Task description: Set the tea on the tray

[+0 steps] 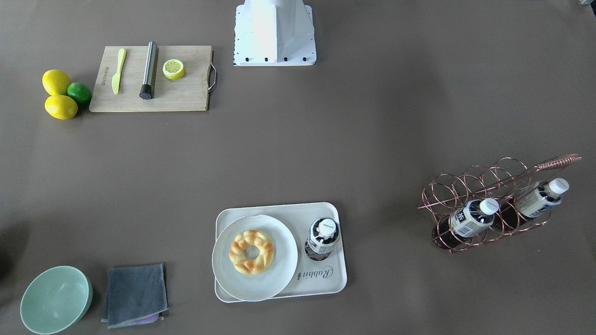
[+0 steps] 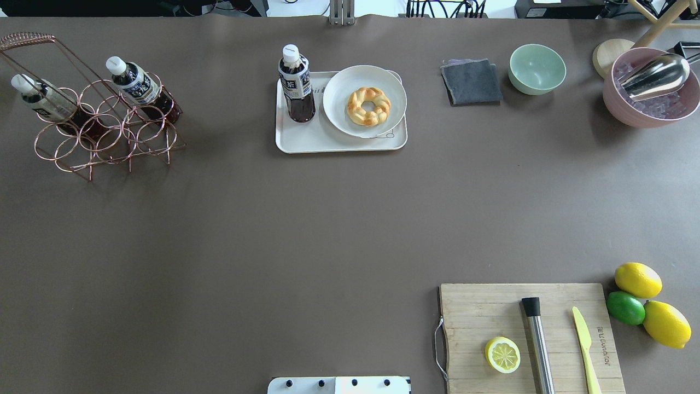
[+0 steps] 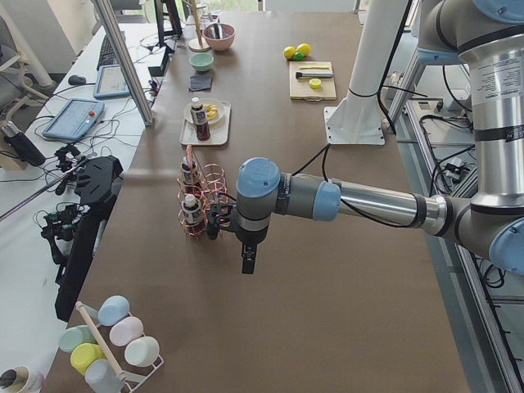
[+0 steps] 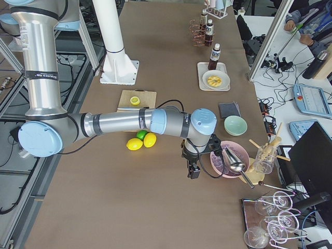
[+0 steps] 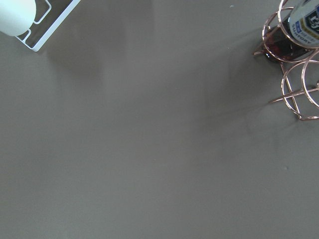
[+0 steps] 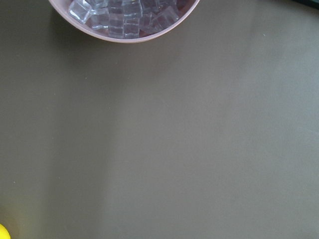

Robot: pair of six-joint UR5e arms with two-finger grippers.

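Observation:
One tea bottle (image 1: 322, 237) stands upright on the cream tray (image 1: 326, 280), next to a white plate; it also shows in the overhead view (image 2: 297, 85) on the tray (image 2: 328, 143). Two like bottles (image 1: 472, 216) (image 1: 540, 197) lean in a copper wire rack (image 1: 465, 186). My left gripper (image 3: 248, 260) hangs over bare table beside the rack and shows only in the exterior left view. My right gripper (image 4: 193, 170) hangs near the pink ice bowl and shows only in the exterior right view. I cannot tell whether either is open or shut.
A braided bread ring (image 1: 251, 251) lies on the plate (image 1: 279, 274). A cutting board (image 2: 492, 312) holds a lemon half, a steel muddler and a knife. Lemons and a lime (image 2: 626, 307), a green bowl (image 2: 537, 68), a grey cloth (image 2: 471, 82) and the ice bowl (image 2: 651, 109) stand around.

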